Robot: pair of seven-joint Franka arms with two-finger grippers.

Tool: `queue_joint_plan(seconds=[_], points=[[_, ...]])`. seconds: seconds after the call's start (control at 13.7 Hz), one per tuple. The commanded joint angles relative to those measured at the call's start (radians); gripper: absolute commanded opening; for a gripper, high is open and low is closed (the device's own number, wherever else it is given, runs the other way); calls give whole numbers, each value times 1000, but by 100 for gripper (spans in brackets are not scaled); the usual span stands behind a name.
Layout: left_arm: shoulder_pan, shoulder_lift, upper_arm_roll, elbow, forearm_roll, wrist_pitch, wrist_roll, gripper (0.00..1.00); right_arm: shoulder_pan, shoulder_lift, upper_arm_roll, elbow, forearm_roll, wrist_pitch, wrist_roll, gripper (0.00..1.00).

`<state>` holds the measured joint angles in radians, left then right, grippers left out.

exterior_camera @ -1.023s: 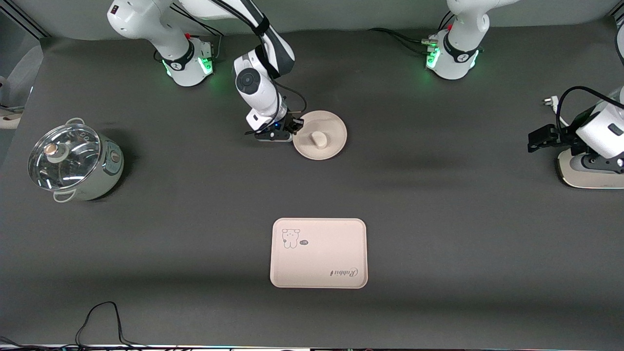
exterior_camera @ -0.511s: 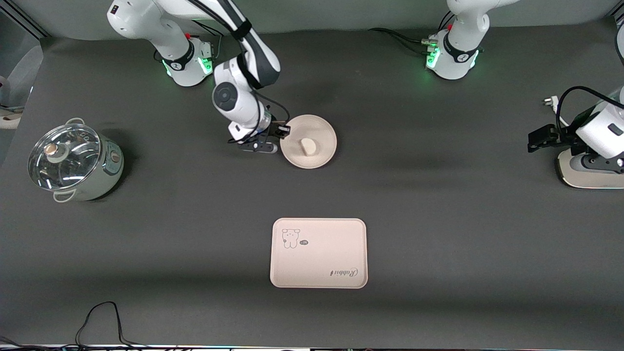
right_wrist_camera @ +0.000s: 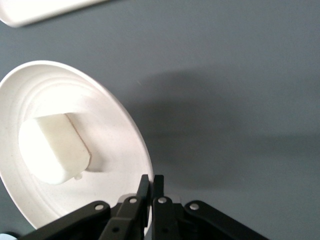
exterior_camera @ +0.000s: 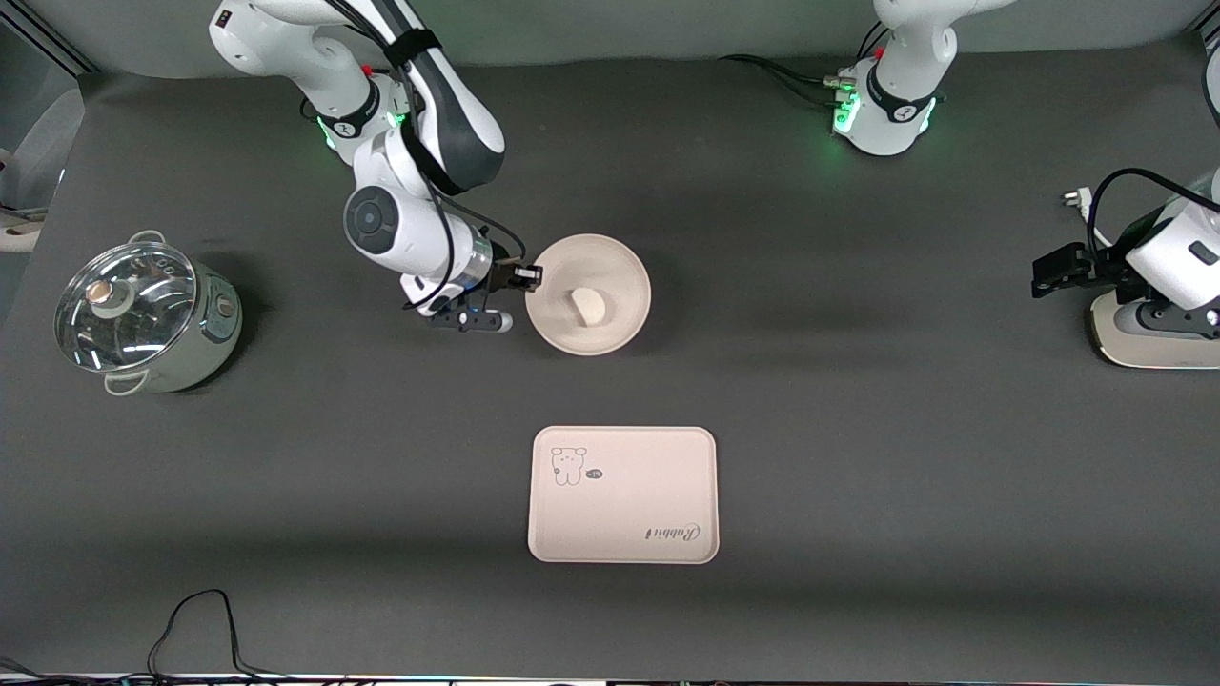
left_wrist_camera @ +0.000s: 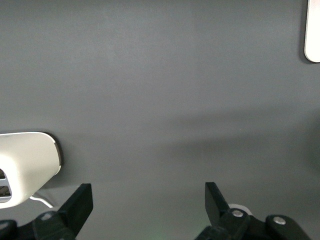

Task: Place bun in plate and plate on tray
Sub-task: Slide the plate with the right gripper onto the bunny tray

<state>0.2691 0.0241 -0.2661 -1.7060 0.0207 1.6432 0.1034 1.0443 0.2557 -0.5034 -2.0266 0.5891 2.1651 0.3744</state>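
The round cream plate (exterior_camera: pixel 624 262) hangs a little above the table, its shadow apart from it on the cloth. The off-white bun (exterior_camera: pixel 588 306) lies in the plate's middle. My right gripper (exterior_camera: pixel 530 277) is shut on the plate's rim at the side toward the right arm's end. The right wrist view shows the plate (right_wrist_camera: pixel 107 125), the bun (right_wrist_camera: pixel 55 147) and the right gripper (right_wrist_camera: pixel 151 182) pinching the rim. The cream-pink tray (exterior_camera: pixel 634 491) lies nearer to the front camera than the plate. My left gripper (exterior_camera: pixel 1048 272) waits open at the left arm's end, its fingers (left_wrist_camera: pixel 80 200) wide over bare cloth.
A cream-white pot with a glass lid (exterior_camera: pixel 143 314) stands at the right arm's end. A white device (exterior_camera: pixel 1153 333) sits under the left arm's hand, with a plug (exterior_camera: pixel 1075 198) beside it. A black cable (exterior_camera: pixel 200 619) loops at the table's front edge.
The right arm has carried the plate with the bun toward the front camera and slightly toward the right arm's end. The left arm has stayed still.
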Motion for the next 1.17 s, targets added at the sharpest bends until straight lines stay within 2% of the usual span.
queue_joint_plan(seconds=[0.0,0.22,0.37,0.51,0.73,0.88,0.95,1.1], points=[[7,-38,-2,-30,-10,1,-4,100,-65,178,-3,237,1,-73,-11,0],[9,-38,-1,-32,-10,3,-4,100,-185,391,3,509,23,-99,-17,0],[9,-38,-1,-37,-10,6,-4,100,-252,537,6,706,104,-125,-6,0],[9,-38,-1,-38,-10,7,-4,100,-282,624,6,814,153,-125,4,0],[7,-38,-1,-43,-10,12,-4,100,-288,706,20,913,169,-90,98,0],[9,-38,-1,-44,-10,12,-4,100,-290,734,80,919,167,11,145,0],[9,-38,-2,-44,-10,12,-4,100,-291,750,95,916,169,66,153,0],[9,-38,-1,-44,-10,13,-4,100,-291,775,103,914,169,91,158,0]])
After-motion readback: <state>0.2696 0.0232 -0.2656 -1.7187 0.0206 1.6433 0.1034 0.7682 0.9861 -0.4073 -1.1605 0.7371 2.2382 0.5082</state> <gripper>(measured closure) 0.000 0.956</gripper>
